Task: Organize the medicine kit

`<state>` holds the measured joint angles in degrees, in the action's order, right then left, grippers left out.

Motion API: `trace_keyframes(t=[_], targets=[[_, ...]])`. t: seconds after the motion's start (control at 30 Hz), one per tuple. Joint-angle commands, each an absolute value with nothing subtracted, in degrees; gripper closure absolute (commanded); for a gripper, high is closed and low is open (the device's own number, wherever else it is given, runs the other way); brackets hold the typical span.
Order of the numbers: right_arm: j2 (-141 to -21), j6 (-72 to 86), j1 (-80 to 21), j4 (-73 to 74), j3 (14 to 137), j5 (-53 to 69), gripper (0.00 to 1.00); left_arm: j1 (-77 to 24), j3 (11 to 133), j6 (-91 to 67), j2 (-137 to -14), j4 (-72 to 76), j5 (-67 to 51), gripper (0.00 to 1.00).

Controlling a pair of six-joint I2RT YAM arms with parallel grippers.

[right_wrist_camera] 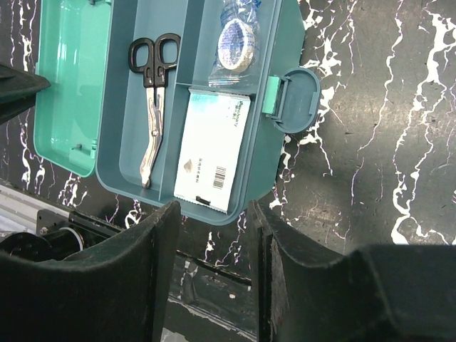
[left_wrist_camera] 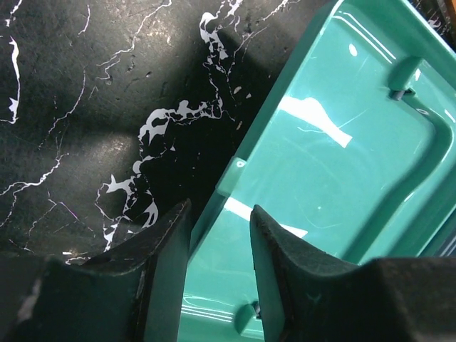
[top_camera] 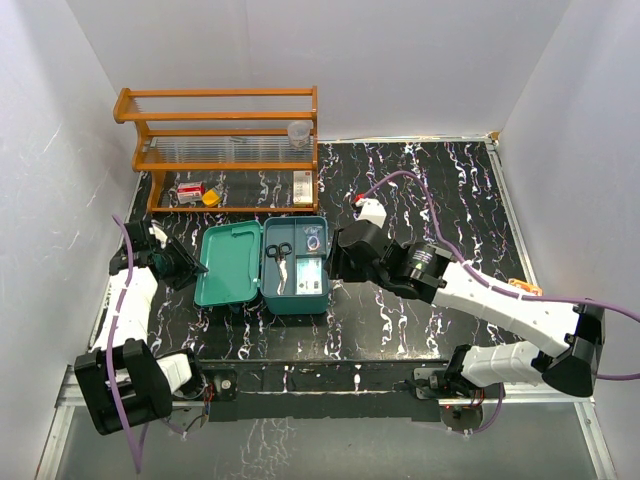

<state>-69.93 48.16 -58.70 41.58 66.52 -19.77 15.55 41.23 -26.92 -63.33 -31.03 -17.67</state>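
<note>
The teal medicine kit (top_camera: 325,262) lies open in the middle of the black marbled table, its lid (top_camera: 232,262) flat to the left. The base holds scissors (top_camera: 279,262), a wrapped bandage roll (top_camera: 313,240) and a white packet (top_camera: 308,275). My left gripper (top_camera: 195,270) is open at the lid's left edge; in the left wrist view the lid's rim (left_wrist_camera: 235,167) runs between the parted fingers of the gripper (left_wrist_camera: 219,214). My right gripper (top_camera: 335,262) is open and empty beside the kit's right side, near its latch (right_wrist_camera: 298,100). The right wrist view shows the gripper (right_wrist_camera: 214,214), scissors (right_wrist_camera: 153,107), roll (right_wrist_camera: 235,46) and packet (right_wrist_camera: 214,146).
An orange wooden rack (top_camera: 225,140) stands at the back left with a clear cup (top_camera: 298,133) on it. Under it lie a red box (top_camera: 190,192), a yellow item (top_camera: 211,196) and a white box (top_camera: 302,186). White walls close in three sides.
</note>
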Motion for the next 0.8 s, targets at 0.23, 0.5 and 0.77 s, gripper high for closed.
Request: trace_keyframes(t=[0.23, 0.5, 0.77], targets=[[-70.71, 49.92, -58.45, 37.80, 66.18, -20.31, 0.61, 15.73, 41.28, -26.28, -63.20, -30.65, -14.88, 0.80], [-68.85, 51.52, -58.45, 37.97, 65.08, -22.58, 0.63, 15.73, 44.88, -25.08, -60.67, -32.48, -16.73, 0.96], [-67.73, 53.43, -58.42, 38.37, 64.17, -25.45, 0.64, 15.75, 50.30, -23.35, -58.28, -36.80, -17.55, 1.00]])
